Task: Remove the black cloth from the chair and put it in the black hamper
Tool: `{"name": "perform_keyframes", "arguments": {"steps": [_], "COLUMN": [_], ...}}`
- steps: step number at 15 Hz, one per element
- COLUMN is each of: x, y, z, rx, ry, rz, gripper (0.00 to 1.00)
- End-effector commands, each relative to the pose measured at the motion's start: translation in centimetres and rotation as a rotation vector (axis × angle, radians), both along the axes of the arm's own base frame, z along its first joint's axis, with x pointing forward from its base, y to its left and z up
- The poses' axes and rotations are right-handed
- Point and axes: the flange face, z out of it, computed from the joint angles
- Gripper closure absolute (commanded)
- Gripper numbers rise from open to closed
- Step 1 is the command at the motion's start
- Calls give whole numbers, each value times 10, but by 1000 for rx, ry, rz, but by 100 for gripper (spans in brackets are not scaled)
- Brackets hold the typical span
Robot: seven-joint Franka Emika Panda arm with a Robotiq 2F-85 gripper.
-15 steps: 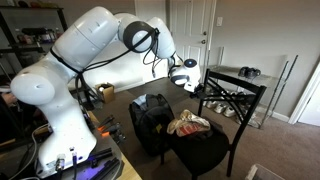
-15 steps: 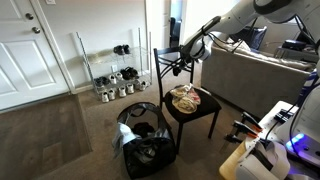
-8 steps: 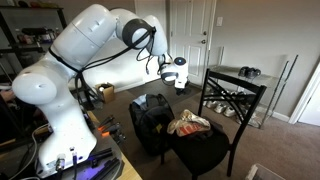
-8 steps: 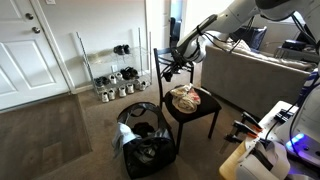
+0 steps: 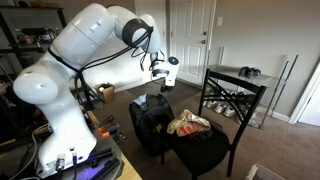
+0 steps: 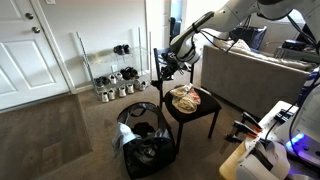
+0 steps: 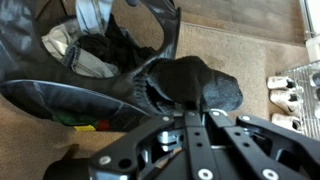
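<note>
Hauling cloth [image 7: 190,85] from chair [image 5: 205,150] toward hamper [image 7: 55,92].
Pinched tight in end effector [image 7: 190,118], hanging high near hamper's rim; next, centre over the opening, lower, then spread.

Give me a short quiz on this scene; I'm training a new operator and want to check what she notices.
1. True or false: the gripper is shut on the black cloth.
2. What lies on the chair seat? A) a tan cloth B) a laptop C) nothing
3. In a word: the black hamper stands on the floor beside what?
Key: 1 true; 2 A; 3 the chair.
</note>
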Motion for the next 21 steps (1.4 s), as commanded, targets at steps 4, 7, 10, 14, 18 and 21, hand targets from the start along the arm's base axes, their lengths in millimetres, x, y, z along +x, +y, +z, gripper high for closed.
{"name": "perform_keyframes", "arguments": {"steps": [4,7,10,14,18,21], "x": [-39,-38,-26,-24,-26,-24], "y": [23,5,-1,-23,-19,-16], "z": [9,18,14,27,25,25], "rx": [54,92,106,121,121,106], "ry": [68,57,49,34,40,50], "rz": [208,176,129,102,108,109], "gripper": [95,95,95,95,95,95]}}
